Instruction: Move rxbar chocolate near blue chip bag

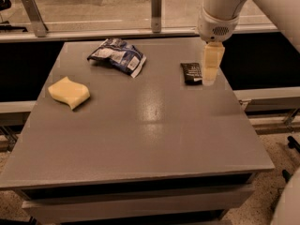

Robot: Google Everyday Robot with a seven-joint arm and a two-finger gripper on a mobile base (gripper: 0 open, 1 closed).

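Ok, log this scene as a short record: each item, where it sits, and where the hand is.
table: grey flat top
rxbar chocolate: lying flat, far right part of the table
blue chip bag: crumpled, far centre-left, well apart from the bar
sponge: yellow, left side
hand: low, just right of the bar; contact cannot be told
task state: bar not yet near the bag

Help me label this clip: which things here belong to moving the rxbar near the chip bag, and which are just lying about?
Job:
rxbar, right rear of the table
chip bag, left rear
gripper, low, just right of the rxbar

Lying about:
sponge, left side
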